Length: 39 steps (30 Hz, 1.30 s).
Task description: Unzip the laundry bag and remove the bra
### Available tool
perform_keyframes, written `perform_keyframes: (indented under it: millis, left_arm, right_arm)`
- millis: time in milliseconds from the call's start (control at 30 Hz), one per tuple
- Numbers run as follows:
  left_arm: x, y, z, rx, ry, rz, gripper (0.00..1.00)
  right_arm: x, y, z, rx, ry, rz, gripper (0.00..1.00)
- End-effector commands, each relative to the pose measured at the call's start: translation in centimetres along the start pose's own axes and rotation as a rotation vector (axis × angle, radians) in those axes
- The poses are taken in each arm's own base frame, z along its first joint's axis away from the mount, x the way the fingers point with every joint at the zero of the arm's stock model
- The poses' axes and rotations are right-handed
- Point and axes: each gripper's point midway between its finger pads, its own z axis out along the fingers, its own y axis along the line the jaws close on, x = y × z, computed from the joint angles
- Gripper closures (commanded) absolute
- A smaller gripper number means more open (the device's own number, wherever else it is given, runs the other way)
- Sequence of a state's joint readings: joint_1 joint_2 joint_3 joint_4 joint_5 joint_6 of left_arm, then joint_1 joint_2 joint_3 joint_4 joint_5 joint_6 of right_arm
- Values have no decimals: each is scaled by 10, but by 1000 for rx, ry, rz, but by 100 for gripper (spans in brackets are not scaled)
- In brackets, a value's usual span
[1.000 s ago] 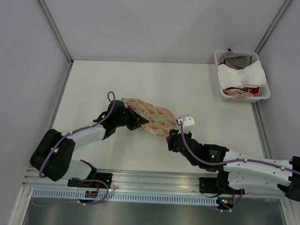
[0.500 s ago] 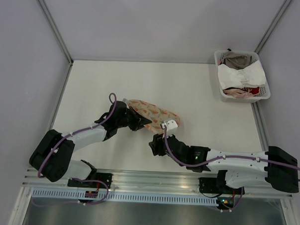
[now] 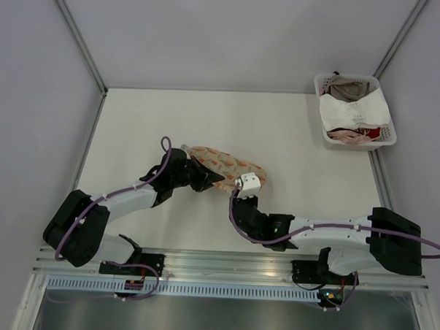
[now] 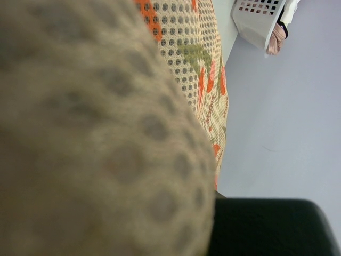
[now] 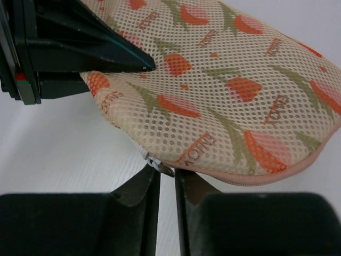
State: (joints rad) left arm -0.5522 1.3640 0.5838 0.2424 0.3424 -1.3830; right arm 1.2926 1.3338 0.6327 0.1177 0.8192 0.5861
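The laundry bag (image 3: pixel 223 165), a cream mesh pouch with orange and green print and a pink zip edge, is held up above mid-table. My left gripper (image 3: pixel 197 177) is shut on its left end, and its black fingers (image 5: pixel 80 53) show in the right wrist view. The bag's mesh (image 4: pixel 202 64) fills the left wrist view. It is zipped shut (image 5: pixel 224 80). My right gripper (image 5: pixel 166 173) is at the bag's near edge (image 3: pixel 236 189). Its jaws stand a narrow gap apart, with the metal zip pull (image 5: pixel 160 166) lying across the tips. The black bra is hidden.
A white slatted basket (image 3: pixel 388 136) with white, beige and pink garments stands at the far right corner by the wall; it also shows in the left wrist view (image 4: pixel 256 16). Grey walls close the table on three sides.
My right arm has moved a little left and down, and its gripper is at the zip pull. The left gripper and the bag have barely moved.
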Motion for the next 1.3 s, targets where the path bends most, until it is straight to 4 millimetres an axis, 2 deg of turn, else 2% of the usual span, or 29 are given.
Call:
perform_keyframes:
  millis: [0, 100, 200, 333, 400, 433, 533, 667, 733, 800, 833, 867, 900, 933, 967, 1000, 1033, 1067, 1100, 1133, 1167, 1200, 1267]
  left_arm:
    - [1, -25, -4, 89, -1, 10, 98]
    - [2, -21, -1, 78, 4, 6, 98]
    - [1, -17, 1, 67, 2, 13, 98]
    - [-1, -12, 2, 47, -7, 42, 98]
    - [-3, -12, 3, 46, -9, 71, 98]
    - [-3, -12, 5, 40, 3, 82, 98]
    - [-7, -6, 11, 23, 25, 134, 98]
    - [-14, -7, 12, 31, 30, 149, 98]
    - [-11, -18, 12, 80, 72, 215, 98]
    - [-13, -20, 18, 101, 111, 305, 98]
    - [-14, -36, 18, 141, 149, 348, 98]
    - [-14, -29, 26, 134, 186, 400, 98]
    - [-13, -32, 27, 150, 218, 431, 98]
    - [-13, -49, 28, 197, 257, 476, 98]
    - [-13, -35, 37, 172, 309, 523, 98]
    - [-15, -53, 39, 206, 335, 566, 98]
    - [-16, -52, 44, 207, 358, 582, 97]
    - [-15, -54, 48, 231, 381, 625, 92]
    - [-17, -48, 56, 220, 401, 613, 63]
    - [-24, -54, 61, 213, 375, 625, 44]
    - [-28, -53, 65, 199, 362, 629, 1]
    - [-30, -45, 69, 160, 365, 607, 0]
    - [-41, -44, 73, 104, 310, 609, 0]
  right_arm:
    - [-32, -3, -5, 34, -104, 77, 82]
    - [-34, -8, -13, 27, -116, 91, 100]
    - [-36, -13, -20, 28, -101, 87, 100]
    - [-23, -33, -31, 86, -11, 20, 100]
    - [-24, -35, -37, 92, 18, 15, 100]
    - [-15, -40, -41, 98, 63, -19, 99]
    - [-8, -45, -49, 96, 134, -47, 100]
    - [-5, -54, -59, 103, 163, -47, 100]
    - [-1, -66, -62, 139, 174, -59, 99]
    - [2, -75, -66, 171, 194, -82, 100]
    - [3, -78, -66, 187, 201, -77, 100]
    - [5, -79, -67, 194, 210, -82, 99]
    - [8, -85, -69, 212, 224, -93, 100]
    - [10, -86, -69, 218, 229, -84, 99]
    - [11, -87, -70, 221, 235, -80, 99]
    - [11, -88, -72, 224, 240, -75, 99]
    - [10, -87, -73, 214, 238, -64, 100]
    - [9, -85, -73, 208, 235, -58, 99]
    - [7, -83, -72, 200, 229, -48, 100]
    - [6, -82, -72, 196, 224, -40, 100]
    - [5, -80, -72, 188, 223, -44, 99]
    - [4, -77, -70, 182, 218, -36, 100]
    - [6, -74, -67, 181, 224, -51, 100]
